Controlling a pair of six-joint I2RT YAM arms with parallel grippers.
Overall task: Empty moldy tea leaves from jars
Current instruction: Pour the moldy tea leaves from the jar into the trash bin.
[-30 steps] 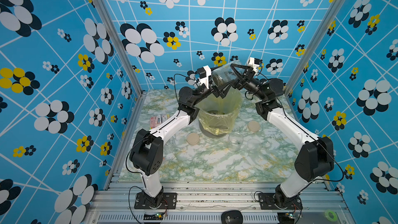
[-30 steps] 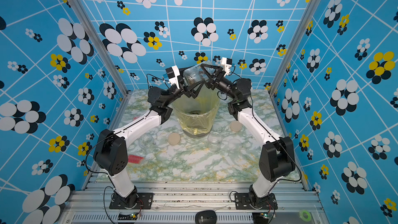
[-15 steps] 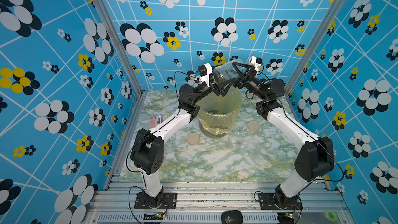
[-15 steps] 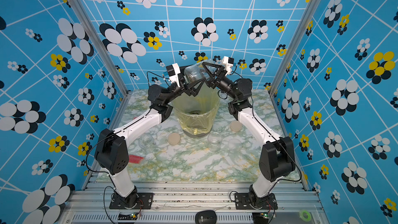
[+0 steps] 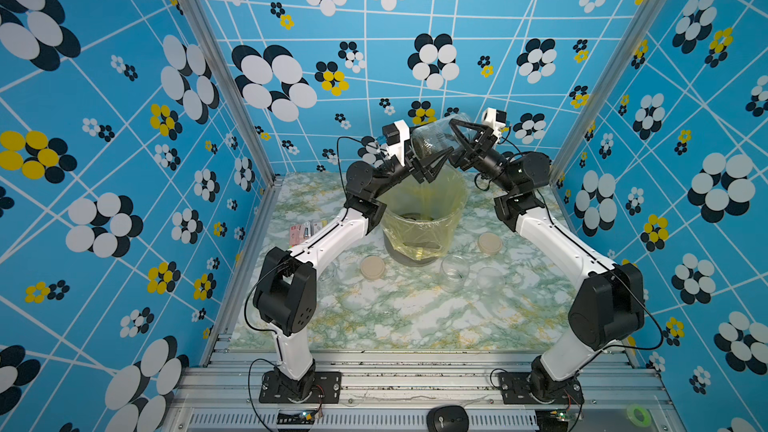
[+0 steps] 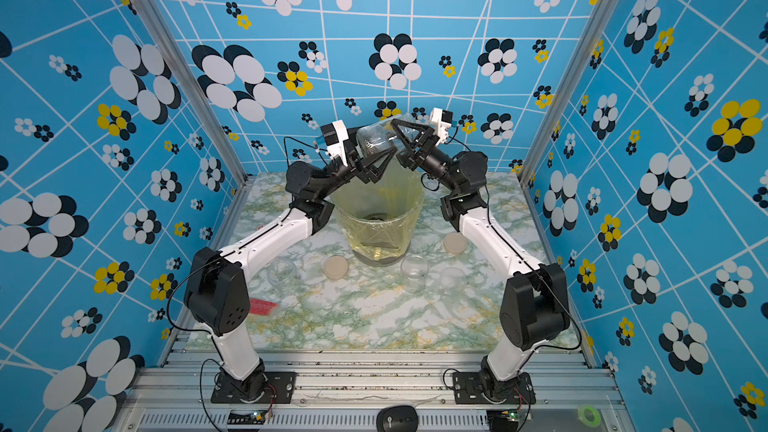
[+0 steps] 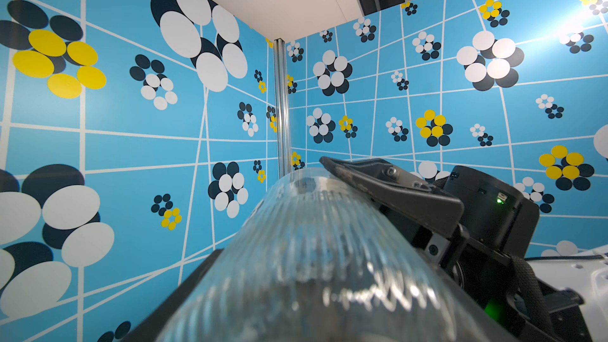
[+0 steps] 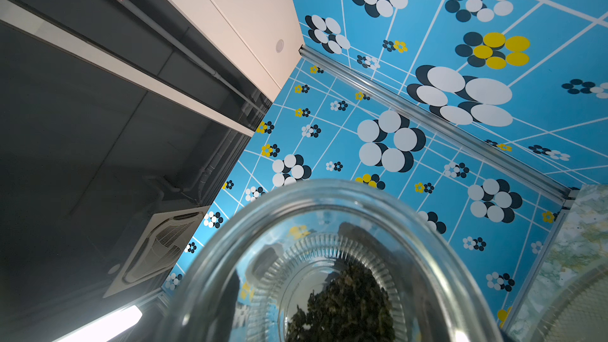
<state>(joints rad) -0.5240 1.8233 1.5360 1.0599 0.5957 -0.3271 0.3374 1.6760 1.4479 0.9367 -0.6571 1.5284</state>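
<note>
Tilted jar (image 5: 430, 137), tea leaves (image 8: 345, 307) inside, clamped by both left gripper (image 5: 432, 155) and right gripper (image 5: 453, 139) high over yellow-lined bin (image 5: 415, 234) far rim, flowered walls (image 5: 374, 56) close behind, marble table (image 5: 415, 317) below.

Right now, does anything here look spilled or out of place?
I see no spill. Oddest sight: the left gripper and right gripper hold a jar sideways above the yellow-lined bin, with dark leaves inside.

Tilted clear jar (image 5: 432, 143) aloft holds dark tea leaves (image 8: 345, 307).
</note>
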